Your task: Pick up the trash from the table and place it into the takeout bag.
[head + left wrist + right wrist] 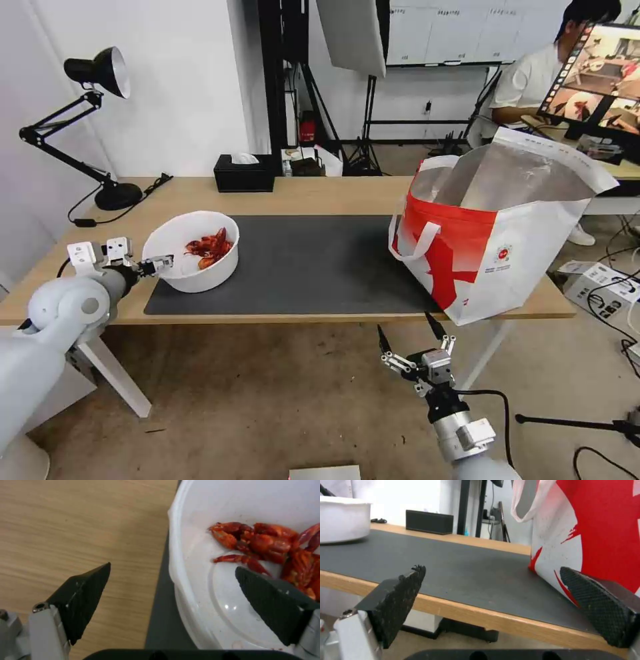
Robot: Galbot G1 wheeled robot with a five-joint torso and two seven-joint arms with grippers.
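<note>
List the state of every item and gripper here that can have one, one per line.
White bowl: upright on the mat, crayfish shells inside.
Takeout bag: standing open, foil lining showing.
Left gripper: open, straddling the bowl's rim, one finger inside.
Right gripper: open, below the table edge, holding nothing.
Tissue box: tissue sticking out.
Desk lamp: off.

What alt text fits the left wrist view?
The open left gripper straddles the rim of a white bowl, one jaw inside near red crayfish shells, the other over the wooden table.
</note>
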